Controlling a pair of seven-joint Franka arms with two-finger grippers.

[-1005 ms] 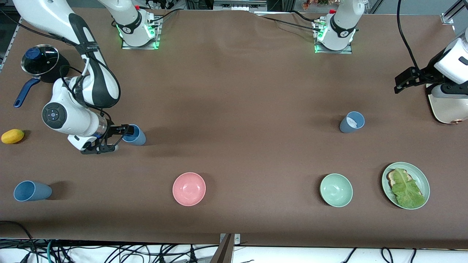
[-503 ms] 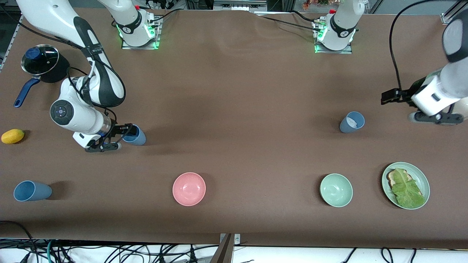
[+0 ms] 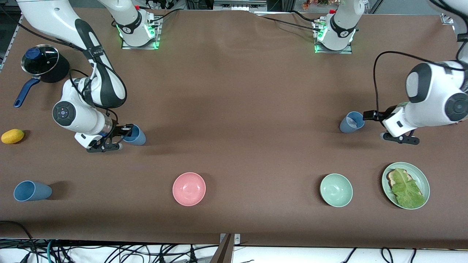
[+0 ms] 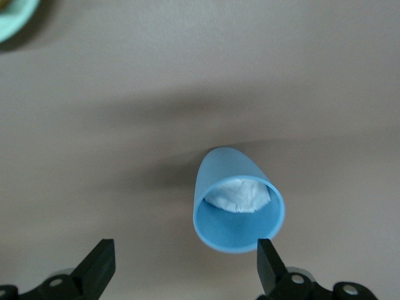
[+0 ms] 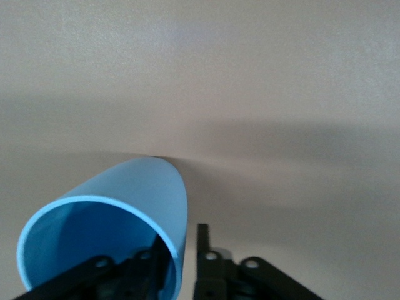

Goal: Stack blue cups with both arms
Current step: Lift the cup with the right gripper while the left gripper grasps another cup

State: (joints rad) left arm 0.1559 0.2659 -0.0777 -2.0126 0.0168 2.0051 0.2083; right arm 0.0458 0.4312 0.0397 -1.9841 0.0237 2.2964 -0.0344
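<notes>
R jaws closing on cup [image 5: 106, 219] rim; L jaws wide by greyer cup [image 4: 237, 200].

This is a robotics lab set up as a mock kitchen. Two white arms [image 3: 91, 91] [image 3: 431, 96] stand on metal base plates [image 3: 140, 44] bolted at the desk's [image 3: 234, 91] top edge, green status lights glowing at their bases. A plain brown cloth covers the desk, and loose cables [image 3: 109, 252] tangle along its bottom edge. Household props lie scattered: a lidded pot [image 3: 40, 60], plastic bowls [image 3: 189, 189] [image 3: 336, 190], cups [image 3: 31, 191], and a plate [image 3: 420, 175] of lettuce on toast.
</notes>
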